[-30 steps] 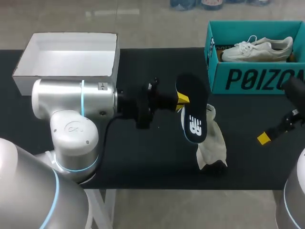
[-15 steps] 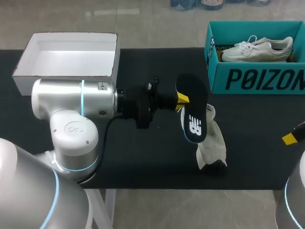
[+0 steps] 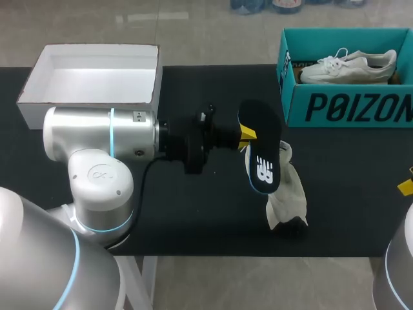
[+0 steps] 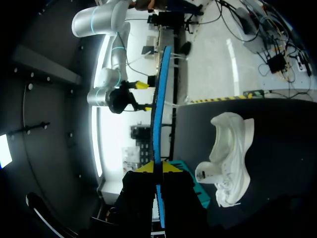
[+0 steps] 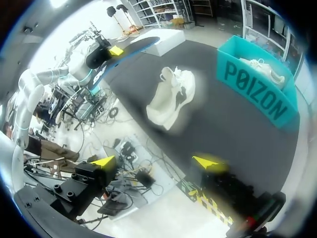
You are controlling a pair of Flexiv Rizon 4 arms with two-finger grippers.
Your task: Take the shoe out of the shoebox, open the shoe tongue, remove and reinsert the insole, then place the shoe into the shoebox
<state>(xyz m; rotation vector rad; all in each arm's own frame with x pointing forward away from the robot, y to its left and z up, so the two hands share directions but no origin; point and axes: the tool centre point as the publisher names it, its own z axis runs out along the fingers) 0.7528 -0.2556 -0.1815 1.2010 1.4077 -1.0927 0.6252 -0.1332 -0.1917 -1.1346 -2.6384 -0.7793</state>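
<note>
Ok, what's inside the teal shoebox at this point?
One white lace-up shoe lies inside the teal shoebox, filling most of its length. The front wall hides the box floor and the shoe's lower edge, so anything beneath it cannot be seen.

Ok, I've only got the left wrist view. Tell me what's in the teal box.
Observer: One white shoe lies in the teal box.
Operator: Now describe the face of the insole.
Observer: The insole is dark with a white logo, and that side is turned up to the head camera.
Operator: List any other box on the table.
Observer: A white box stands open at the table's far left.
</note>
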